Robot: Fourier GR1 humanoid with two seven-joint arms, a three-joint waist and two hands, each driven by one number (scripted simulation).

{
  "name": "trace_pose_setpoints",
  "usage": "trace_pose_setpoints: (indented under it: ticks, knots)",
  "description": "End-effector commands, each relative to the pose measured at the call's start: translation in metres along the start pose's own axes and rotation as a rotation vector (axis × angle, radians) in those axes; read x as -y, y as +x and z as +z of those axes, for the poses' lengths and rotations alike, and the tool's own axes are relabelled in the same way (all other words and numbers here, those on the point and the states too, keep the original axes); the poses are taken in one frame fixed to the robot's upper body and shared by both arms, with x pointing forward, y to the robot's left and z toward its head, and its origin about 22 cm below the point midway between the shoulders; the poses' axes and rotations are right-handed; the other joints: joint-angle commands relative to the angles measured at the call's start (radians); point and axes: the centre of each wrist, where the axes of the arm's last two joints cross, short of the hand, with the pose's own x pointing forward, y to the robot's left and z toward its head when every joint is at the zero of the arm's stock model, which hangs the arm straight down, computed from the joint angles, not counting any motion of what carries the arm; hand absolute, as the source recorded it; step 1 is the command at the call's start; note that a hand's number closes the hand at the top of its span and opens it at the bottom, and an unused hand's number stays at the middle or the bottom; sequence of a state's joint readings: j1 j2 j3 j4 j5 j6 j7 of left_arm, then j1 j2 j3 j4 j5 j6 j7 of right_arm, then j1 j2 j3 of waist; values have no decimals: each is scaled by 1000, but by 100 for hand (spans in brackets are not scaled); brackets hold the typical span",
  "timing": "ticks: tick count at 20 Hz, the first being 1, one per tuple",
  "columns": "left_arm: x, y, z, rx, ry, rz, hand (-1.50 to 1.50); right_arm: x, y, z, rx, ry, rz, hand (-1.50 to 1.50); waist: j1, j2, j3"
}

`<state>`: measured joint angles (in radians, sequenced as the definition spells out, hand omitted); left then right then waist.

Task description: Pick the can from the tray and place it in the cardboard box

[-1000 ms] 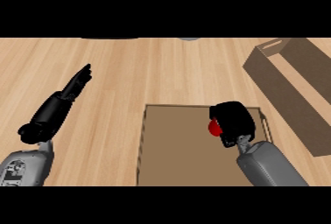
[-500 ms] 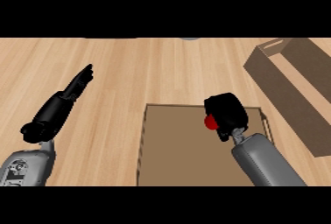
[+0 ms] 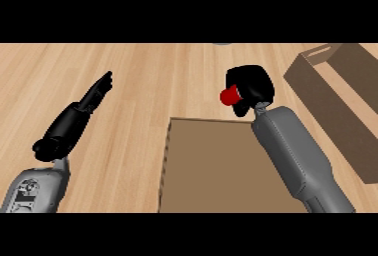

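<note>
Fingers of the right hand [image 3: 251,86] are curling round the red can [image 3: 230,96], holding it above the wooden counter [image 3: 162,75] just past the far edge of the brown tray [image 3: 214,170]. The cardboard box [image 3: 336,95] is sitting to the right, apart. The left hand [image 3: 77,117] is resting at left, fingers straight

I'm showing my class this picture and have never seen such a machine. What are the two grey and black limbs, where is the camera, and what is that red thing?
The camera sits at the robot's head, looking steeply down at a wooden counter. The limbs are its forearms with black hands. The right hand is curled round a red can, held above the far edge of a flat brown tray. The left hand rests open with straight fingers. The cardboard box stands at the right.
</note>
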<state>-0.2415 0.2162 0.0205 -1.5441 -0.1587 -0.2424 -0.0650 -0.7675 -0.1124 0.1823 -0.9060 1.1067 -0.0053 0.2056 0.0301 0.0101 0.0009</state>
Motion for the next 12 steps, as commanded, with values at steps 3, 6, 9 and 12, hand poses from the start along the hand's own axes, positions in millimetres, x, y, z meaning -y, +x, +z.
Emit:
trace_pose_setpoints:
  ticks: [3, 6, 9, 12]
  knots:
    - [5, 17, 12, -11, 2, 9, 0, 52, 13, -21, 30, -176, 53, 150, -12, -11, 0]
    - [6, 0, 13, -18, 20, 9, 0, 85, 15, -12, -37, -256, -13, 150, -33, -16, -1]
    - [-9, -3, 9, -44, 18, -2, 0, 104, -13, -12, -198, -393, -117, 150, -40, -15, -1]
    - [-18, 0, 1, -30, 34, 9, 0, 127, -8, -17, -346, -461, -188, 150, -35, -13, -1]
